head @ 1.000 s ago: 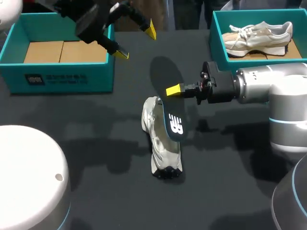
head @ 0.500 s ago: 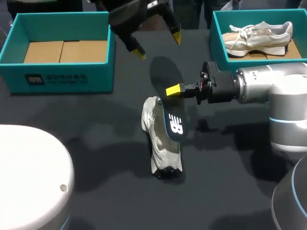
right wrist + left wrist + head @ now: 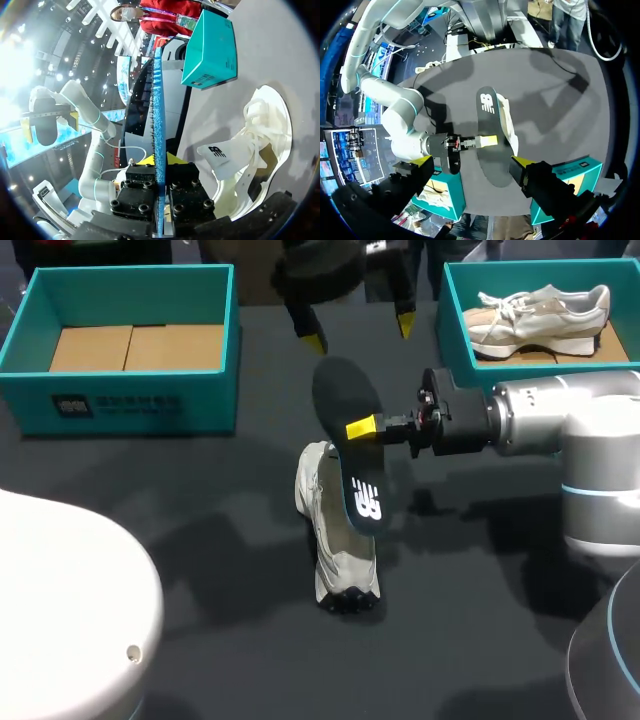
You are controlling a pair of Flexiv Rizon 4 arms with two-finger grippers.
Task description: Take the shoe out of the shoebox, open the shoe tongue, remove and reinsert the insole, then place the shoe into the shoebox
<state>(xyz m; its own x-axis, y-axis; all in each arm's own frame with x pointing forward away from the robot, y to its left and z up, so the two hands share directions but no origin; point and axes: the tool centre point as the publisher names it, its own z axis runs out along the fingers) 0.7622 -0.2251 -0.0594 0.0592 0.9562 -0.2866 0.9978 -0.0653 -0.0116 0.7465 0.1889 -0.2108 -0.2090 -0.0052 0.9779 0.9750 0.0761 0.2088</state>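
Dark bench [image 3: 180,540] carries the shoe [image 3: 335,550] on its sole, opening exposed. Right gripper [image 3: 362,427] holds the insole [image 3: 345,390] over it — jaws clamped on its edge, lower end by the opening, likely for reinsertion. Left gripper [image 3: 357,332] hovers beyond, jaws apart and empty — seemingly placed to assist.

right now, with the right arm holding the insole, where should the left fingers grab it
The free rounded end of the insole, away from the shoe, coming from above where the left gripper hangs open. The right gripper pinches its middle and the logo end overlaps the shoe, so the free end alone looks clear.
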